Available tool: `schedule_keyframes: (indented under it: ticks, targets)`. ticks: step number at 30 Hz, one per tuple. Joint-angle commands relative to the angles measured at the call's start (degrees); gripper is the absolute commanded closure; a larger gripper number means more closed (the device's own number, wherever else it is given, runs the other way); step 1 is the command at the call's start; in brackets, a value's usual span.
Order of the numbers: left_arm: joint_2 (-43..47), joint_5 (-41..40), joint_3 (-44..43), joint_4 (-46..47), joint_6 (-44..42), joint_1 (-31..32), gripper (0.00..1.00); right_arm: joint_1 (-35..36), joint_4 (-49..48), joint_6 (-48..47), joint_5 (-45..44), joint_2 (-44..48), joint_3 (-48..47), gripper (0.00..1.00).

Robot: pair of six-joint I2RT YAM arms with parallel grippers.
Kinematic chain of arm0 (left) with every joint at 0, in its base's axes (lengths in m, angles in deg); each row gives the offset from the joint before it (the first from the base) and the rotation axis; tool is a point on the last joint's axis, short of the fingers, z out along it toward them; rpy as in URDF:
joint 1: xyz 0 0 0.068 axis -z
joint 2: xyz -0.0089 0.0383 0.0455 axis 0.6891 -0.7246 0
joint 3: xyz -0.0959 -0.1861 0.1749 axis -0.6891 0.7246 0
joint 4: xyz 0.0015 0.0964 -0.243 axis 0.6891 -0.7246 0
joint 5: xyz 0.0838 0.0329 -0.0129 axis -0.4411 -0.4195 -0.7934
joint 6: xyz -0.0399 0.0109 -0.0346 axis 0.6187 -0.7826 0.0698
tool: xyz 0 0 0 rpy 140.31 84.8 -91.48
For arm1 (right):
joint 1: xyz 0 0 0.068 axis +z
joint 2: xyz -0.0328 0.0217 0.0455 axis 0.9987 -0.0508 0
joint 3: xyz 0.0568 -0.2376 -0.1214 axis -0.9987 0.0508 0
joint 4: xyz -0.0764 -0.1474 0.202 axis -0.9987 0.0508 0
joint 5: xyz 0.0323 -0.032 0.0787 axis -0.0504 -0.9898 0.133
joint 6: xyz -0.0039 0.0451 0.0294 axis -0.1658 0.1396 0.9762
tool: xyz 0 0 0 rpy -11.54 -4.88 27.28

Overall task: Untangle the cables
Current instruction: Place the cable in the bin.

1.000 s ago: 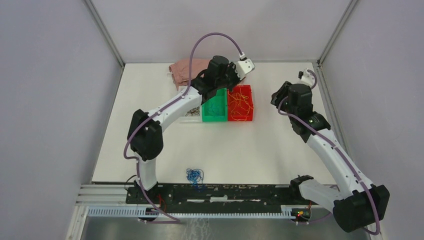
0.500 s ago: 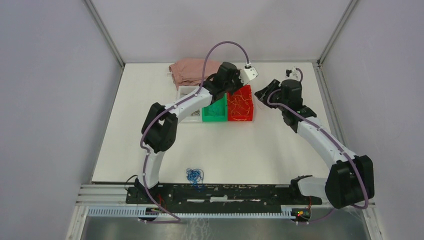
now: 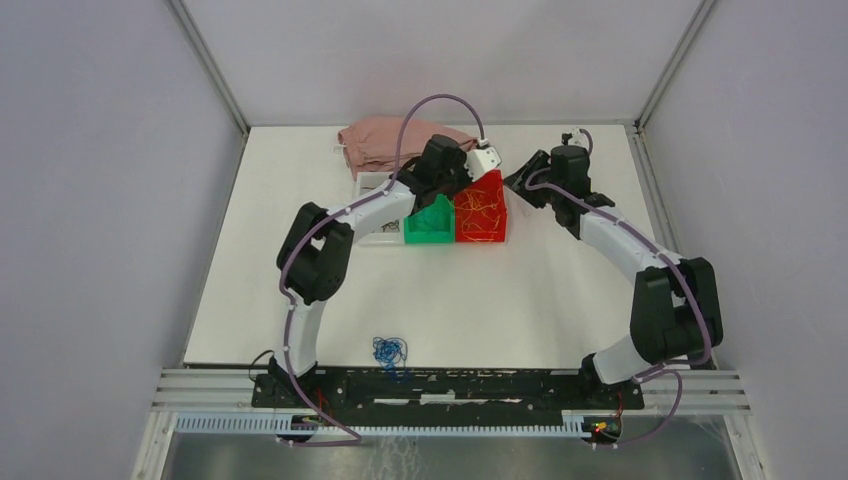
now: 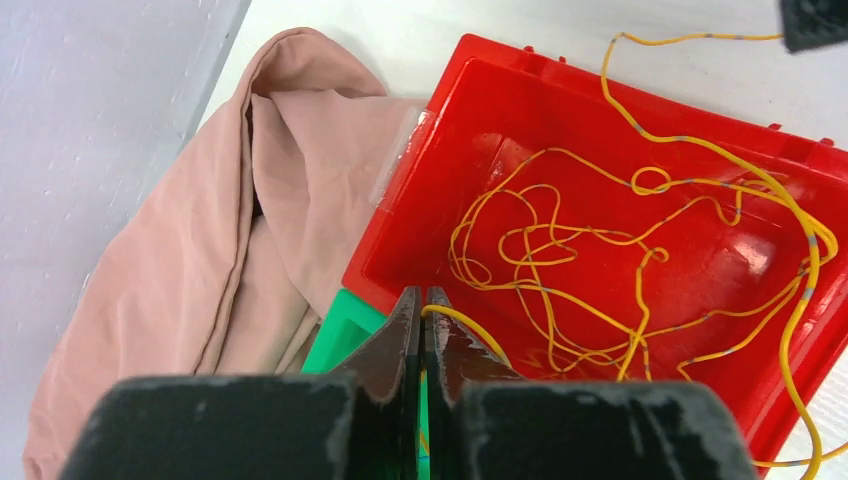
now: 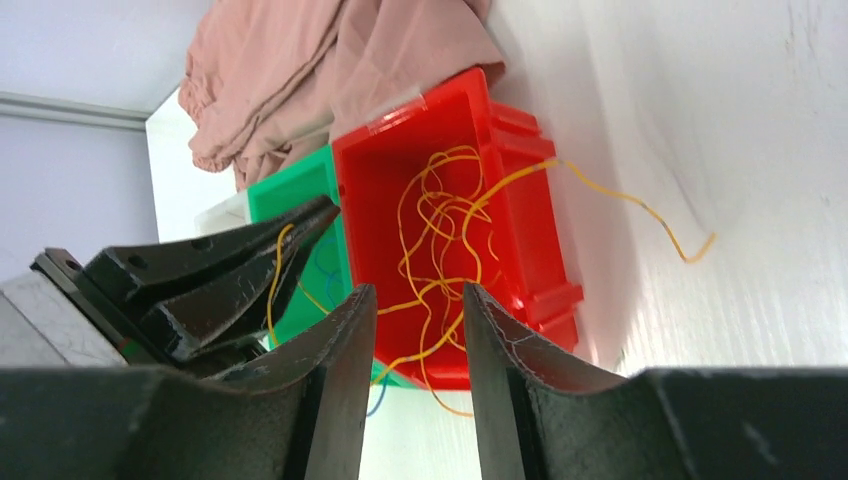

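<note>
Yellow cables (image 4: 545, 235) lie tangled in a red bin (image 4: 400, 215). My left gripper (image 4: 421, 300) is shut at the bin's near corner, with a yellow cable pinched between its fingers. One strand runs out over the far rim onto the table. My right gripper (image 5: 418, 298) stands open just beside the red bin (image 5: 520, 180), yellow cables (image 5: 440, 215) showing behind its gap, nothing gripped. From above, the left gripper (image 3: 480, 170) is over the red bin (image 3: 505, 215) and the right gripper just to the right of it. A blue cable bundle (image 3: 388, 350) lies near the front edge.
A green bin (image 3: 428, 228) adjoins the red one, with a clear bin (image 3: 378, 222) to its left. Pink cloth (image 3: 380, 140) is heaped at the back, touching the bins. A yellow strand (image 5: 640, 212) trails onto the white table right of the red bin.
The right arm swung left and brought its gripper up to the red bin. The left gripper came down toward the bin's back edge, staying shut.
</note>
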Motion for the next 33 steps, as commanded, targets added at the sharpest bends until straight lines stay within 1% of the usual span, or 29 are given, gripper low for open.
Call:
schedule_keyframes:
  ticks: [1,4,9,14,19,22,25,29,33]
  targets:
    - [5.04,4.02,-1.07,3.52,-0.22,-0.71,0.97,-0.07,-4.07,2.49,0.46,-3.67,-4.85,0.57]
    - [5.49,4.61,-1.77,3.40,0.93,-0.80,0.97,0.74,-3.25,4.69,-0.19,-6.81,-7.00,0.62]
    - [6.46,4.97,-1.66,3.31,2.29,-1.42,0.97,4.24,-0.42,5.46,-4.07,-10.70,-10.11,0.71]
    - [7.40,5.43,-2.29,3.49,5.18,-2.78,0.97,7.25,-2.75,7.18,-5.41,-14.93,-11.12,0.77]
    - [7.90,5.56,-2.31,3.07,6.04,-3.41,0.97,10.29,-5.58,9.33,-5.29,-20.94,-13.50,0.82]
    - [7.82,5.68,-2.78,3.19,6.81,-3.39,0.97,11.55,-5.60,9.22,-5.07,-23.69,-15.28,0.84]
    - [7.18,5.82,-3.61,2.90,7.38,-3.39,0.97,11.29,-6.44,8.96,-5.60,-23.48,-13.92,0.85]
    - [5.57,5.32,-5.36,2.45,8.32,-3.33,0.97,8.87,-6.34,7.62,-6.50,-19.90,-10.83,0.85]
    - [3.63,4.68,-7.71,2.05,9.73,-3.14,0.97,6.85,-5.03,5.46,-6.25,-14.57,-9.31,0.82]
